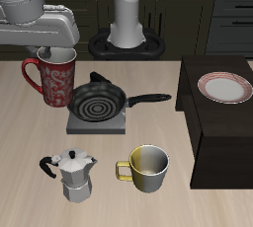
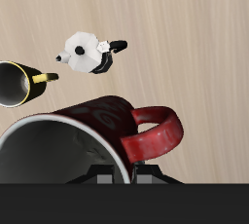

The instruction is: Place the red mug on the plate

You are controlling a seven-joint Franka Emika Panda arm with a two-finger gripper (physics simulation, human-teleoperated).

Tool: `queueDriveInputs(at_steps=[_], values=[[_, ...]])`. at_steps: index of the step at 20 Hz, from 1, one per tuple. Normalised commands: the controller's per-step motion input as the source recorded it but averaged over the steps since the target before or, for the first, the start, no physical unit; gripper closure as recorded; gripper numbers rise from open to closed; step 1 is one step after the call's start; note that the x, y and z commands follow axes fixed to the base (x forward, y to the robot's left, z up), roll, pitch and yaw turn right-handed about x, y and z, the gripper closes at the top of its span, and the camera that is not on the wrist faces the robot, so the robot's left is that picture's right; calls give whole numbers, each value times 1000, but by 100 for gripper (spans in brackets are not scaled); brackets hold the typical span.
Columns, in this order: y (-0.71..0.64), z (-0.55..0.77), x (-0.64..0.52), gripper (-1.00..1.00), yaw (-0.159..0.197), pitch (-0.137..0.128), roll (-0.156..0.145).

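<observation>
The red mug (image 1: pixel 57 79) is held upright above the wooden table (image 1: pixel 198 206), toward the back and just beside the grey burner pad (image 1: pixel 98 121) that carries the black frying pan (image 1: pixel 97 99). Its handle (image 1: pixel 29 75) points away from the pan. The gripper (image 1: pixel 57 53) sits right at the mug's rim, under the grey arm (image 1: pixel 35 19) that reaches in from the back of the scene. From the exterior view the fingers are hidden behind the wrist and the rim, so how wide they stand cannot be told; the wrist view shows the mug's grey-white mouth (image 2: pixel 58 160) and red handle (image 2: pixel 156 135) pressed close to the camera, with a fingertip on each side of the rim, and the fingers are closed on it.

The plate (image 1: pixel 225 88), white with a pinkish-red rim band, lies on a dark raised block (image 1: pixel 212 142) at the far side of the table from the mug, well apart from it, with the pan between them.

Nearer the table's front edge stand a silver moka pot (image 1: pixel 71 173) with a black handle and, beside it, a squat yellow-olive mug (image 1: pixel 148 168). Both also appear in the wrist view, the pot (image 2: pixel 86 52) lying beyond the red mug and the yellow mug (image 2: pixel 17 82) close by it
</observation>
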Motion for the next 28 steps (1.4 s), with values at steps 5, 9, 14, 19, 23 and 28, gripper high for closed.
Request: queueDriveInputs(at_steps=[5,9,14,19,23,28], values=[[642,472,-455,100,81,-99,24],[421,348,-377,100,53,-75,-11],[415,406,-403,100,12,-57,-21],[543,302,-273,100,20,-55,8],[660,286,-232,100,13,-49,-14],[668,218,-163,100,65,-46,40]])
